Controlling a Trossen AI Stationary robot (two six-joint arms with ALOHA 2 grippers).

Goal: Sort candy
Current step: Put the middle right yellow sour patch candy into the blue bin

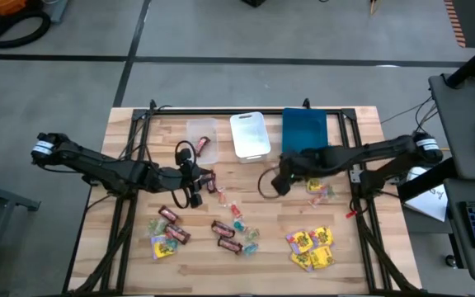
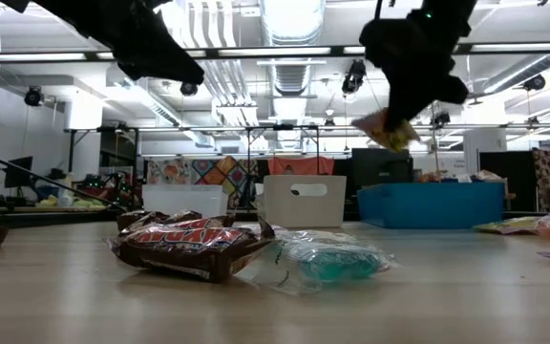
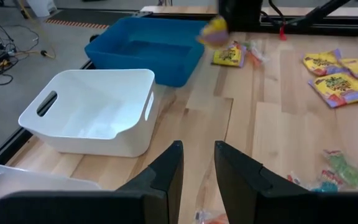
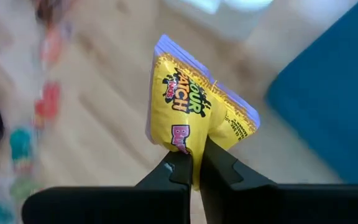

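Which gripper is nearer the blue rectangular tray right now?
Right. The right gripper, shut on a yellow candy packet, hangs just off the near corner of the blue rectangular tray. The left gripper is farther away, beyond the white tray.

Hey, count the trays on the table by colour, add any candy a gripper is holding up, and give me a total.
Clear tray: 1
White tray: 1
Blue tray: 1
Yellow packet held in the right gripper: 1
Total: 4
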